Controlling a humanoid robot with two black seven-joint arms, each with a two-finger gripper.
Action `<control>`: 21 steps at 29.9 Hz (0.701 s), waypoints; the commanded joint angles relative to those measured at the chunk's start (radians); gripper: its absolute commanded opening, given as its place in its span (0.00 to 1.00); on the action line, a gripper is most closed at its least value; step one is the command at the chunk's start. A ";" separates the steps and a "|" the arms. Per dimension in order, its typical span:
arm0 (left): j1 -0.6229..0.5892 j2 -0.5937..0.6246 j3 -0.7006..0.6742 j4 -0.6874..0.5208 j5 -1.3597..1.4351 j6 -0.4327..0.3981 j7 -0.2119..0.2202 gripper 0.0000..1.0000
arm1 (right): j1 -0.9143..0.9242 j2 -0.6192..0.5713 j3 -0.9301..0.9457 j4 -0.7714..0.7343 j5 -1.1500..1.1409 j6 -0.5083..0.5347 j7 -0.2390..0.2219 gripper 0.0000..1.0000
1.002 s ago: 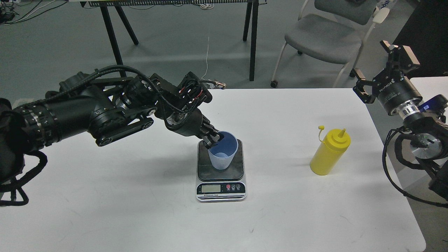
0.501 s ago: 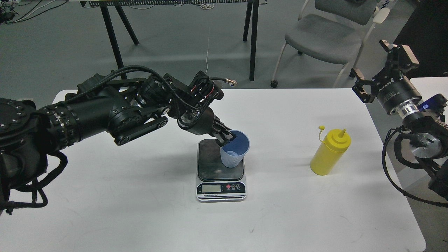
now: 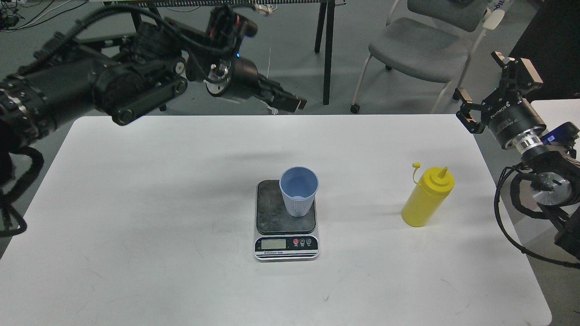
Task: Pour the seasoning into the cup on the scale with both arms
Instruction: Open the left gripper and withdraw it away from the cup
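Observation:
The light blue ribbed cup (image 3: pixel 298 190) stands upright on the dark platform of the scale (image 3: pixel 285 226), toward its right side, with nothing holding it. The yellow squeeze bottle (image 3: pixel 427 197) stands upright on the table to the right, its small cap hanging open on its tether. My left gripper (image 3: pixel 292 102) is raised above the table's far edge, well clear of the cup and empty; its dark fingers cannot be told apart. My right gripper (image 3: pixel 479 74) is open and empty, up off the table's right edge, above and right of the bottle.
The white table (image 3: pixel 158 217) holds only the scale, cup and bottle. A grey chair (image 3: pixel 419 50) and black stand legs (image 3: pixel 327 50) are on the floor behind the table. A second white surface (image 3: pixel 555 111) is at far right.
My left gripper has let go of the cup's rim and lifted up and back toward the far edge. The cup now stands alone on the scale. The right arm and the bottle have not moved.

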 commanded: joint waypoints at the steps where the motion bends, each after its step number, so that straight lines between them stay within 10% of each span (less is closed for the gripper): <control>1: -0.019 0.057 -0.087 0.132 -0.387 0.000 0.000 0.89 | -0.034 -0.017 0.027 0.000 0.166 0.000 0.000 1.00; 9: 0.230 0.064 -0.181 0.508 -1.159 0.000 0.000 0.89 | -0.210 -0.170 0.024 0.187 0.494 0.000 -0.116 1.00; 21: 0.553 0.039 -0.395 0.547 -1.264 0.000 0.000 0.92 | -0.540 -0.331 0.041 0.566 0.660 0.000 -0.150 1.00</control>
